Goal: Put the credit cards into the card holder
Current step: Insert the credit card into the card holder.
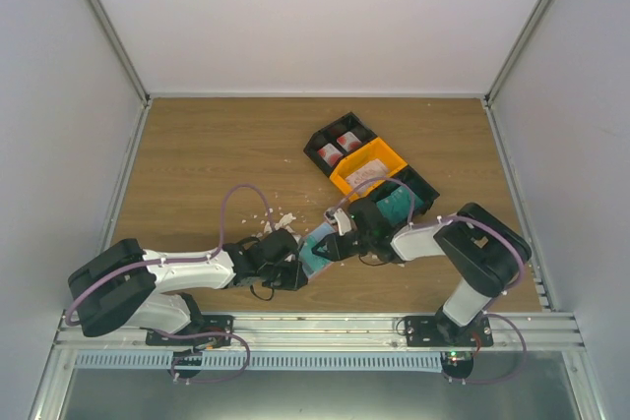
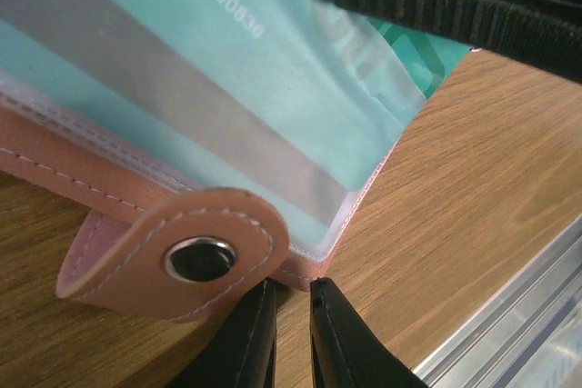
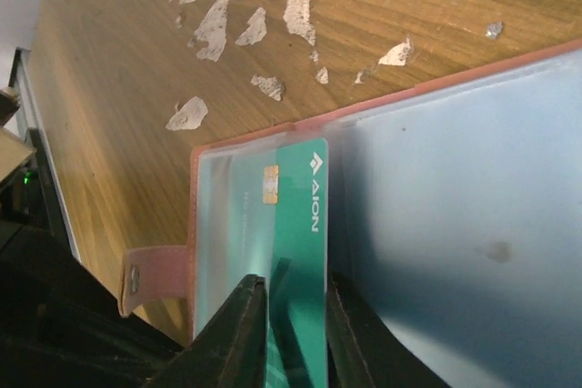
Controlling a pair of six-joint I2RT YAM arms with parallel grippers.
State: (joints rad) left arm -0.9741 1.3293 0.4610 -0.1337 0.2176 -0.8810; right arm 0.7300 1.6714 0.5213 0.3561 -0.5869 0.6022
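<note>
Near the front middle of the worktop (image 1: pixel 217 154), seen from above, the left end effector (image 1: pixel 298 268) and right end effector (image 1: pixel 333 241) meet over the open card holder (image 1: pixel 315 255), which lies between them. Bunched this tightly, a stray shift by either arm could knock the other or drag the holder sideways. Behind them sit a black bin (image 1: pixel 311 148), with what look like white-and-red cards (image 1: pixel 340 148) inside, and an orange bin (image 1: pixel 392 151), both apart from the holder. White crumbs (image 1: pixel 281 218) lie scattered just beside it and could be swept under it.

From the left wrist, the fingers stand slightly open at the holder's pink edge, just beside the snap strap (image 2: pixel 200 256). They are not gripping it, so a push on the card might shift the holder. A teal credit card (image 2: pixel 182 61) sits under the clear sleeve. The other arm's dark body crowds the upper right.

From the right wrist, the jaws stand slightly parted, released, straddling the card rather than gripping it; whether the tips touch it I cannot tell. One strip of the card shows brighter, seemingly outside the pocket, so it may end up half seated or cocked against the sleeve's seam. More crumbs lie on the wood beyond.
</note>
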